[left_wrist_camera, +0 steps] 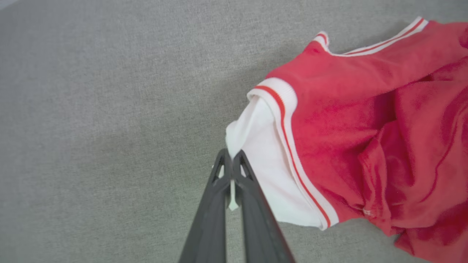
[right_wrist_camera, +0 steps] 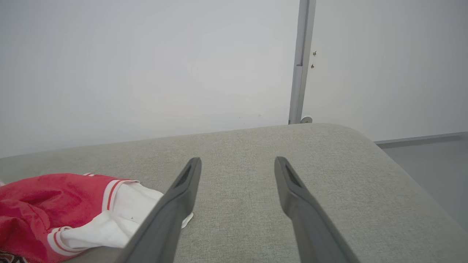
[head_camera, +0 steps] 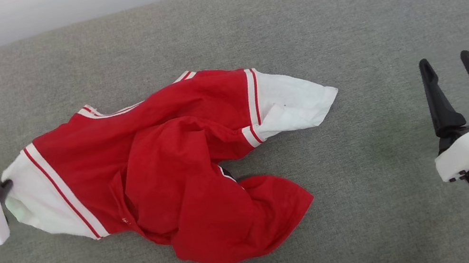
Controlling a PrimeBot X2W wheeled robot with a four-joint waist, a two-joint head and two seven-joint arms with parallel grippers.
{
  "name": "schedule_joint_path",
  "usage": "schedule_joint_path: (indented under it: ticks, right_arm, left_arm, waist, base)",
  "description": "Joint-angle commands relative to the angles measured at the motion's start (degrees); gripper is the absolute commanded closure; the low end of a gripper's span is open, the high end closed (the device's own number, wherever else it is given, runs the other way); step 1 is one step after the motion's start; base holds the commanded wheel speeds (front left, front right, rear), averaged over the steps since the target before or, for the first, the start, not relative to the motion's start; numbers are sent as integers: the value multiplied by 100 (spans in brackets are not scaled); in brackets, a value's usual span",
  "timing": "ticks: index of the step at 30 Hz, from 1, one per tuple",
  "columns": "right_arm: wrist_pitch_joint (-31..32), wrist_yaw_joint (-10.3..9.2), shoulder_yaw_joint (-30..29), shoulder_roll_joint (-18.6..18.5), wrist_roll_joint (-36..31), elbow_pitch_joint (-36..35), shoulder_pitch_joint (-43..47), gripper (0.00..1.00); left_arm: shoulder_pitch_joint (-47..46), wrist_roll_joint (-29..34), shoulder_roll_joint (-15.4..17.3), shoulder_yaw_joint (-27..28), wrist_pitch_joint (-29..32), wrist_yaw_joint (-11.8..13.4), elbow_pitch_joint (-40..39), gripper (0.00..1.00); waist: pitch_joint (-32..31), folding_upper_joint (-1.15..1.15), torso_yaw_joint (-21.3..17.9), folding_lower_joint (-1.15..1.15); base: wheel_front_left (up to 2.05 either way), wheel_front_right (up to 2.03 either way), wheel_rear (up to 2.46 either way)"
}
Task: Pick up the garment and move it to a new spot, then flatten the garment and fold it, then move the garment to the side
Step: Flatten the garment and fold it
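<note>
- Grey fabric-covered worktop lies under the right fingers.
- White wall stands beyond the fingertips.
- Pale vertical post rises ahead, slightly right.
- Grey floor is far right.

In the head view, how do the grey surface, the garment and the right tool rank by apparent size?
Largest to smallest: grey surface, garment, right tool. The tool is nearer the camera, yet looks smallest.

Grey fabric worktop, white wall, grey floor
</note>
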Motion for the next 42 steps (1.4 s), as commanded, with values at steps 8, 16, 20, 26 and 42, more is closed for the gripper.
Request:
schedule_joint_path:
  ticks: [8,16,20,26,42]
  right_arm:
    - [69,-2,81,-1,29,-31,-49,0]
    - [114,-2,97,0,4,-62,-31,0]
    - [148,-2,75,-1,-17,-107,6,0]
    - [269,-2,170,-1,-73,-237,-75,0]
    - [1039,-2,671,-335,53,-242,-348,0]
  left_arm:
    - [-230,-129,-392,-107,-100,-243,778,100]
    - [-535,-133,-444,-213,116,-359,1200,0]
    - [-627,-189,-410,-285,512,-227,1266,0]
    - [-802,53,-373,-441,594,-207,1532,0]
    - [-1227,95,-1220,-708,194,-574,3035,100]
  waist:
    - [73,0,30,0]
    - [65,0,1,0]
    - [80,0,22,0]
    - [228,0,26,0]
    - [577,0,213,0]
  base:
    - [0,0,0]
    - [0,0,0]
    - [0,0,0]
    - [0,0,0]
    - [0,0,0]
